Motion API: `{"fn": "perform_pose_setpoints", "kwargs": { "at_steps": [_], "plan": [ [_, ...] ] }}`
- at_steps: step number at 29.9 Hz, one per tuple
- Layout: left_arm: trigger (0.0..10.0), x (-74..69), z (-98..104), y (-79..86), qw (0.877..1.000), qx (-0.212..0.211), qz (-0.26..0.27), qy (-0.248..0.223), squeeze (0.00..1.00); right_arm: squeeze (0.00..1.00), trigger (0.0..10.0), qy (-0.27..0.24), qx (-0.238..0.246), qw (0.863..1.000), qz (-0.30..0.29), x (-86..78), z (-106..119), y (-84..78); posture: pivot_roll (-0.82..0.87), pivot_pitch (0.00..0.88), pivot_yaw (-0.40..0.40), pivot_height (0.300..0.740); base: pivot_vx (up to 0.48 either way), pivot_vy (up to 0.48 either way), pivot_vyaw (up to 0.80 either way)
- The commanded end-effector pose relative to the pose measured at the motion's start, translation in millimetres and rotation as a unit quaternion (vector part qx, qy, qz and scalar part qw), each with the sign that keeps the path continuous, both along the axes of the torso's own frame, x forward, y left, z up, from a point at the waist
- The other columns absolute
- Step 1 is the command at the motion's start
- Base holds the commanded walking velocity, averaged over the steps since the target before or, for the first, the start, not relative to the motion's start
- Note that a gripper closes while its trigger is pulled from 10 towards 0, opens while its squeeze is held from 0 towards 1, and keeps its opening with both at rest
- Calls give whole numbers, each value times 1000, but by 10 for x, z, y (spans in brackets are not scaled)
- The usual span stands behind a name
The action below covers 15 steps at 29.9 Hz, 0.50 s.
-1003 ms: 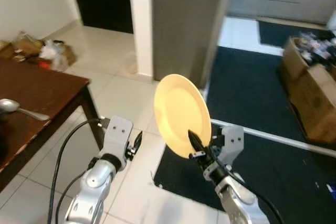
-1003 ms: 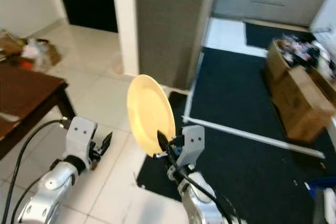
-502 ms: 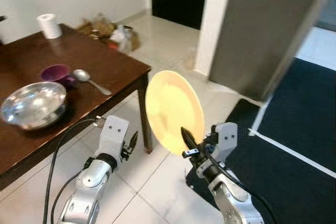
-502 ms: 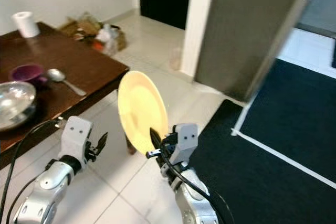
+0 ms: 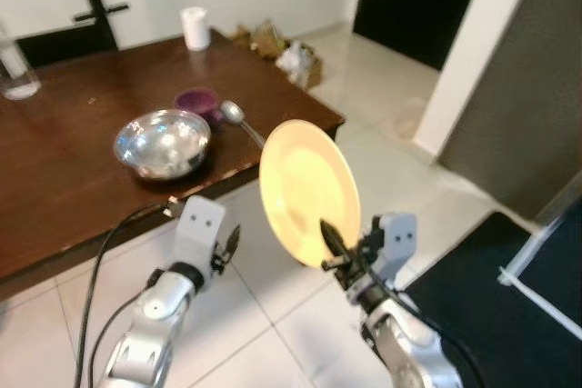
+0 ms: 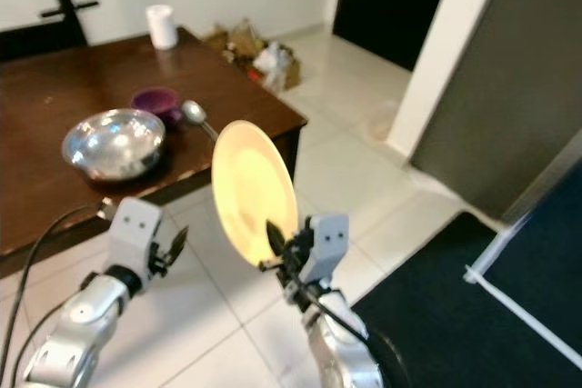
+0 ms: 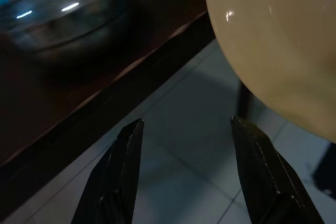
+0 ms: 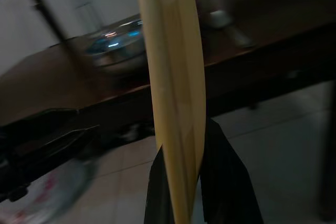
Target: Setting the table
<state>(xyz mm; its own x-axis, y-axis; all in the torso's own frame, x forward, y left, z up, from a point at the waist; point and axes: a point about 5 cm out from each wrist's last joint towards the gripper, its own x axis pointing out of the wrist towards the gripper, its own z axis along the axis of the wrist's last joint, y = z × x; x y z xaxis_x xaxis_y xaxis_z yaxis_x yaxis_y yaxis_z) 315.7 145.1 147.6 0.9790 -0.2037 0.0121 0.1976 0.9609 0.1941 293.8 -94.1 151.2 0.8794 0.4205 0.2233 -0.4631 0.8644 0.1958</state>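
since half a second earlier the camera had swung further toward the dark wooden table (image 5: 55, 188), so more of its top came into view, while the right gripper (image 5: 329, 244) kept its two fingers pinched on the lower rim of the one yellow plate (image 5: 307, 190), held upright on edge over the tiled floor (image 5: 273, 315), off the table's near edge beside its right corner. on the table stood one steel bowl (image 5: 163, 141) near that edge, one purple cup (image 5: 195, 102) just behind it, one spoon (image 5: 238, 119) beside the cup toward the right corner, and one white roll (image 5: 194, 27) at the far edge. the left gripper (image 5: 229, 247) hovered below the table's near edge, its two fingers (image 7: 118, 171) spread apart and holding nothing.
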Motion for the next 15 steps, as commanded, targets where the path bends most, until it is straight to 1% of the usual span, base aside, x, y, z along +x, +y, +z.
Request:
{"fn": "perform_pose_setpoints", "kwargs": {
  "at_steps": [1,15],
  "plan": [
    [10000,-18,-63,-28,1000,0,-5,14,0,0,10000,6,-1,1000,-3,-15,-40,-32,60,128,56,740,0,0,781],
    [10000,-9,-76,-20,1000,3,-1,18,0,0,10000,6,-4,1000,-1,-21,-44,-35,59,121,54,740,0,0,782]
  ]
}}
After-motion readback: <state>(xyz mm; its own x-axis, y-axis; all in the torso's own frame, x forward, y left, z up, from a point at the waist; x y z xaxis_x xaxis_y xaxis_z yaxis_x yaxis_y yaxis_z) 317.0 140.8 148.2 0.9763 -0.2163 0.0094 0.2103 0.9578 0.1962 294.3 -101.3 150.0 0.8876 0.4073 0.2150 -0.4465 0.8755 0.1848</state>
